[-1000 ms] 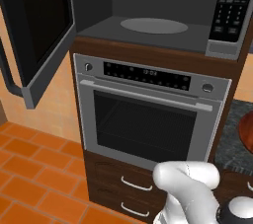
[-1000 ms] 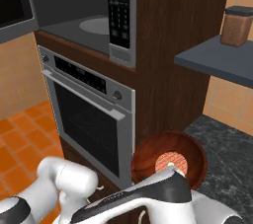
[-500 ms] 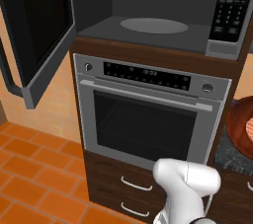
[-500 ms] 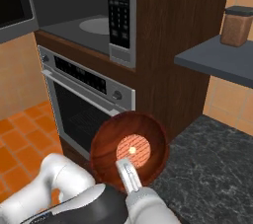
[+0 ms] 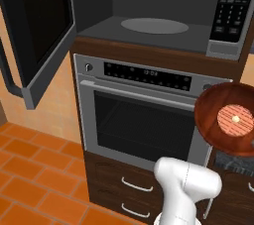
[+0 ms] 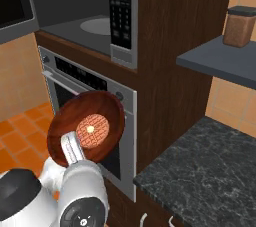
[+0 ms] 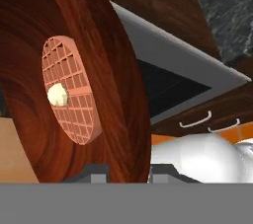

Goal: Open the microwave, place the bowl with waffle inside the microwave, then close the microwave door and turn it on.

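The microwave [image 5: 163, 1] stands open, its grey turntable [image 5: 154, 25] bare and its keypad [image 5: 233, 6] on the right. The microwave door [image 5: 42, 35] is swung wide to the left. The reddish-brown bowl [image 5: 213, 115] hangs tilted in front of the oven's upper right corner, below the cavity. The waffle [image 5: 235, 120] lies inside it. In the right base view my gripper [image 6: 71, 146] is shut on the near rim of the bowl [image 6: 67, 121], under the waffle [image 6: 92, 130]. In the hand view the rim of the bowl [image 7: 118, 70] sits between the fingertips of the gripper [image 7: 127, 172], waffle [image 7: 69, 94] to the left.
Under the microwave is a steel oven [image 5: 144, 120] with a horizontal bar handle [image 5: 134, 95], and drawers [image 5: 134, 184] lie lower down. A dark stone counter [image 6: 210, 171] lies to the right, under a shelf [image 6: 215, 61] with a brown canister [image 6: 239, 26]. The floor [image 5: 30, 169] is orange tile.
The bowl with the waffle has risen off the counter side and swung left and up, in front of the oven. My grip on its rim is unchanged.
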